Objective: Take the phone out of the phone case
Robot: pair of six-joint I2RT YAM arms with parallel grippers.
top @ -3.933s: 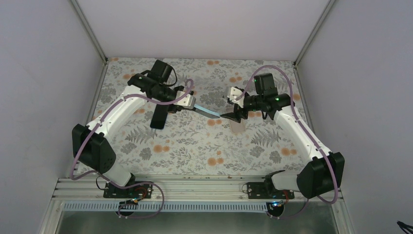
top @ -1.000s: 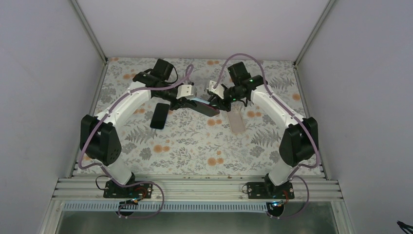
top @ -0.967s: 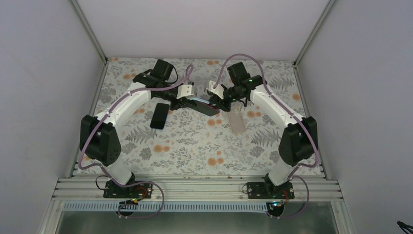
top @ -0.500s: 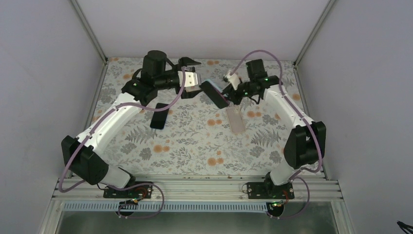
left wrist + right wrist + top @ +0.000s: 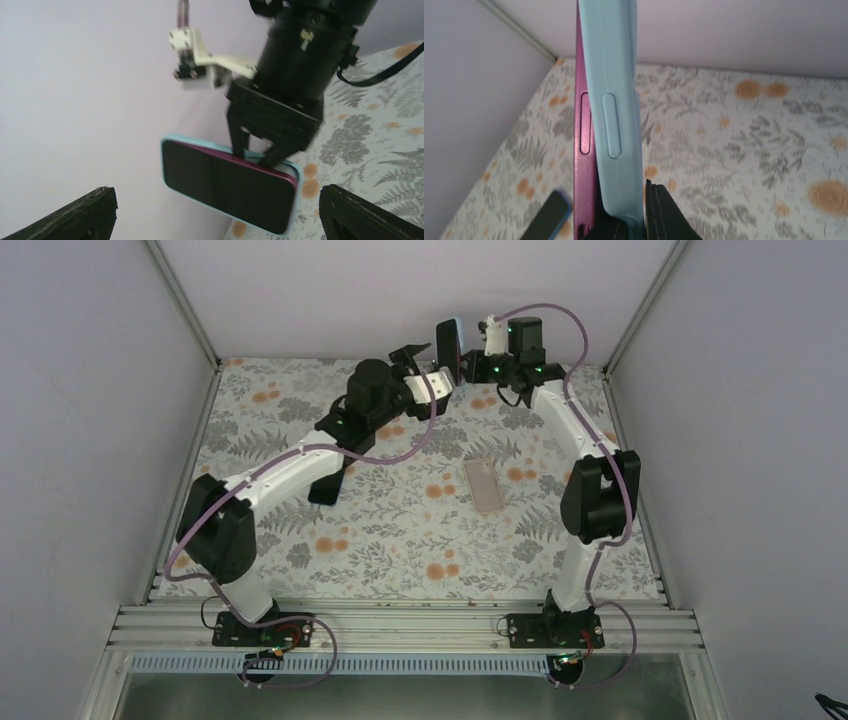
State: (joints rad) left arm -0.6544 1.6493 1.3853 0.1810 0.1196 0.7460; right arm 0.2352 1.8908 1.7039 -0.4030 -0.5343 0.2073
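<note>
My right gripper [image 5: 468, 352] is raised near the back wall, shut on the edge of the light-blue phone case [image 5: 452, 340]. In the right wrist view its fingers [image 5: 659, 215] pinch the case [image 5: 616, 120], and the magenta phone [image 5: 585, 125] stands slightly out of the case along one side. My left gripper [image 5: 428, 362] is just left of it, wide open. The left wrist view shows the phone's dark screen [image 5: 225, 182] in the case [image 5: 296, 172], with my left gripper [image 5: 216, 195] spread on either side and touching nothing.
A black phone [image 5: 325, 483] lies on the floral table [image 5: 400, 530] at the left, partly under the left arm; it also shows as a dark phone with a blue rim [image 5: 546, 215]. A pale case [image 5: 485, 486] lies right of centre. The back wall is close behind both grippers.
My left gripper opened and let go of the phone and case. Both arms swung toward the back wall, the right one lifting the cased phone upright.
</note>
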